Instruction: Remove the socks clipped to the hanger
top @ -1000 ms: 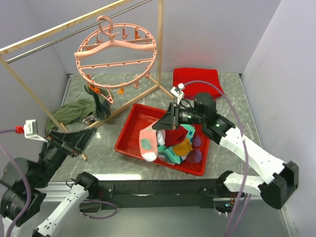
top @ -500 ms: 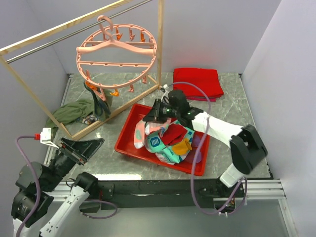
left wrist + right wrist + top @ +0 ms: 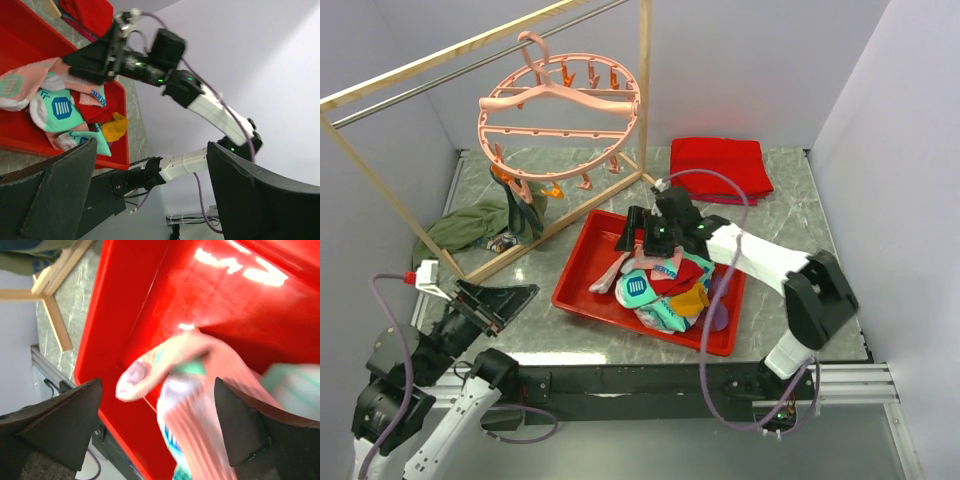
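The round pink hanger [image 3: 560, 110] hangs by its hook from the rack's metal bar, and one dark sock [image 3: 518, 208] dangles from a clip on its near left rim. Several loose socks [image 3: 665, 285] lie piled in the red tray [image 3: 570, 290]. My right gripper [image 3: 645, 238] hovers open over the tray's left half. A pink striped sock [image 3: 200, 385], blurred, lies loose between and below the wide-apart fingers of the right gripper [image 3: 160, 435], over the tray floor [image 3: 120, 315]. My left gripper [image 3: 502, 300] is open and empty, low at the near left, away from the hanger.
The wooden rack [image 3: 645, 90] with its metal bar spans the back left. A green cloth [image 3: 465, 225] is heaped under it. A folded red cloth [image 3: 720, 165] lies at the back behind the tray. In the left wrist view the right arm [image 3: 150, 60] reaches over the tray [image 3: 15, 140].
My right gripper has opened and the pink sock it held has dropped onto the pile in the tray. The left gripper has shifted slightly right. The hanger has swung a little.
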You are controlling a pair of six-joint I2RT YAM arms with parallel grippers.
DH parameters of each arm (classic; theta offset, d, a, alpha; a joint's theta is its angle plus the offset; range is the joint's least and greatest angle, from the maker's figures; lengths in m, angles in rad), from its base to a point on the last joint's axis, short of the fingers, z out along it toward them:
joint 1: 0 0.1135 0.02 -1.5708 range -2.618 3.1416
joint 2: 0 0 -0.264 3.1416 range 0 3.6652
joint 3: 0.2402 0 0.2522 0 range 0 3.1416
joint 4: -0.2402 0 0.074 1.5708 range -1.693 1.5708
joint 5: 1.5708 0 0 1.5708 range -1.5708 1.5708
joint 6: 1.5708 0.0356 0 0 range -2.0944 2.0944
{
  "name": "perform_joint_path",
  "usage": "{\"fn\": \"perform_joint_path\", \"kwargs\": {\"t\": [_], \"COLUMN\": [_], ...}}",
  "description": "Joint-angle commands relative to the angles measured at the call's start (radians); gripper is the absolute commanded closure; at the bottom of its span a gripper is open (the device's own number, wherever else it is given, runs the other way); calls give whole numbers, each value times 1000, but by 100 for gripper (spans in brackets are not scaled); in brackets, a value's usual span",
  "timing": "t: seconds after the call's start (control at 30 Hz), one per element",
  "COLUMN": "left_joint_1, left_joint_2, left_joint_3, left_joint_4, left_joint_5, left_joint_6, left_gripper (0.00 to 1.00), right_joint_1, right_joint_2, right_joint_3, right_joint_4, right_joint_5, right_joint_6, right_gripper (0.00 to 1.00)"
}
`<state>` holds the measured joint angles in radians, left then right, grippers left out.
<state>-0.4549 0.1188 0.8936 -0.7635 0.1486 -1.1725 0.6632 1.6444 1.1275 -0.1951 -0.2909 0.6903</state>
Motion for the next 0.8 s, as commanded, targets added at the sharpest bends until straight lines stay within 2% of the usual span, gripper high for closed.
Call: {"fn": "perform_joint_path", "kwargs": {"t": [0.0,0.2,0.27,0.33,0.4,0.43,0.5,0.57,0.63,0.77], "left_joint_1": [-1,1,1,1,1,1,1,1,1,1], "left_joint_2": [-8,100,131,157,154,151,150,154,144,72], "left_joint_3": [-62,-157,-183,-186,-188,-199,-217,-260,-292,-355], "left_joint_4": [78,257,303,311,322,332,367,391,380,348], "left_joint_5": [61,244,287,302,298,307,319,361,365,362], "left_joint_6": [-24,-7,-9,5,14,19,14,5,8,10], "left_gripper": [5,10,6,2,1,3,4,4,4,4], "right_joint_1": [3,6,3,3,3,3,1,1,4,6], "right_joint_2": [-248,-590,-703,-780,-908,-951,-1087,-1199,-1262,-1270], "right_joint_3": [-15,-132,-196,-247,-336,-366,-457,-526,-561,-629], "right_joint_4": [-147,-242,-251,-257,-270,-265,-215,-199,-184,-161], "right_joint_5": [151,233,263,361,467,470,425,356,294,161], "right_joint_6": [-93,-117,-106,-66,27,46,15,55,103,236], "right_gripper": [0,0,0,0,0,0,0,0,0,0]}}
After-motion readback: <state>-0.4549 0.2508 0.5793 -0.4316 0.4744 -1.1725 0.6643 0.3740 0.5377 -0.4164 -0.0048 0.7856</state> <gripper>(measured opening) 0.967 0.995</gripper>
